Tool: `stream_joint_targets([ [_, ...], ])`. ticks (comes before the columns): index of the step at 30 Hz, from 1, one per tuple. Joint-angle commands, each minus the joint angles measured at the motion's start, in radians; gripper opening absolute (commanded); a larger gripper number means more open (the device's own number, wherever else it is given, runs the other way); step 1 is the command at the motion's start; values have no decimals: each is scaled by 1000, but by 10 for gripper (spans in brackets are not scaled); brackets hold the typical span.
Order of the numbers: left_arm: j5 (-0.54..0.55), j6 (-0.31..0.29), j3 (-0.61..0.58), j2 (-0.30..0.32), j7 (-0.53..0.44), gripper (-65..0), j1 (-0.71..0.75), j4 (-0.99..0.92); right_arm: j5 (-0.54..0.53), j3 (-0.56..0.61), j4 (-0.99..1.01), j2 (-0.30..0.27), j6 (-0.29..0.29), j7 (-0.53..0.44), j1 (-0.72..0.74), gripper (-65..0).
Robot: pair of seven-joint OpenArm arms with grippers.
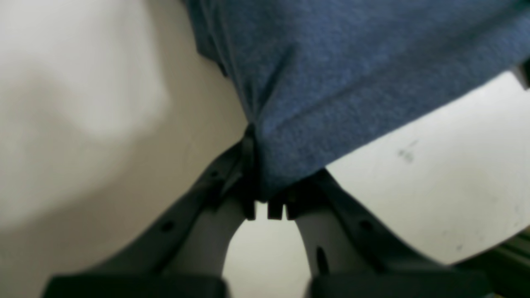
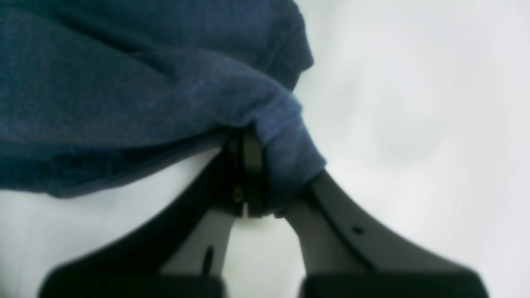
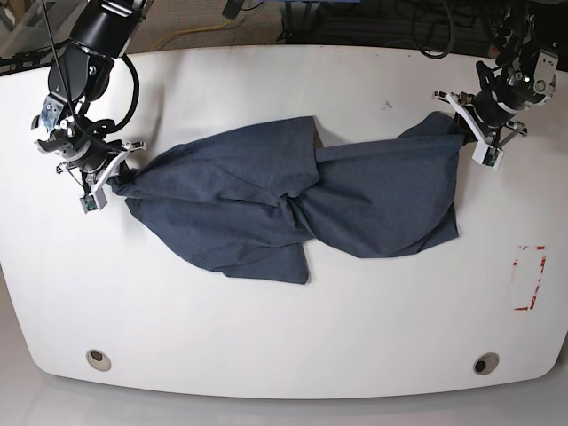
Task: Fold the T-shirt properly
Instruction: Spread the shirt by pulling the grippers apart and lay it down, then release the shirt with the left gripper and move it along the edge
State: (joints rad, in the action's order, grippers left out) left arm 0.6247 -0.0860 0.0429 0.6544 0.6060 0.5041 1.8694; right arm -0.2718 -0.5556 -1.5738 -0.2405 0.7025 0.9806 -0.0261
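While the dark navy heathered T-shirt [image 3: 293, 209] lies twisted mid-bench, the left gripper [image 3: 480, 133] and right gripper [image 3: 102, 177] each pinch an end, apparently spreading it; untwisting seems next

Navy T-shirt [image 3: 293, 209] lies stretched, twisted mid-length, across the table.

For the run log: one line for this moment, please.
left gripper: shut on T-shirt | right gripper: shut on T-shirt | shirt: stretched, twisted mid-table, unfolded
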Motion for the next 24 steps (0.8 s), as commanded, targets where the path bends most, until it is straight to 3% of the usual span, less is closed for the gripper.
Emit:
stream_joint_targets([
  [1, 1, 5, 35, -2, -19, -650, 20, 43, -7, -7, -44, -10, -4, -16, -11, -650],
  [5, -2, 5, 79, -48, -18, -650, 35, 54, -53, -7, -52, 2, -4, -16, -50, -650],
  [13, 2, 5, 87, -71, -13, -636, 51, 58, -206, -7, -70, -1, -4, -16, -145, -363],
  [16, 2, 5, 76, -71, -13, -543, 51, 58, -292, -11, -124, -6, -4, 13, -188, -249],
  [20, 4, 5, 73, -72, -13, -431, 51, 58, -415, -80, -198, -20, -4, 65, -225, -151],
  [24, 4, 5, 76, -92, -13, -419, 51, 58, -487, -137, -201, -30, -4, 113, -220, -117],
])
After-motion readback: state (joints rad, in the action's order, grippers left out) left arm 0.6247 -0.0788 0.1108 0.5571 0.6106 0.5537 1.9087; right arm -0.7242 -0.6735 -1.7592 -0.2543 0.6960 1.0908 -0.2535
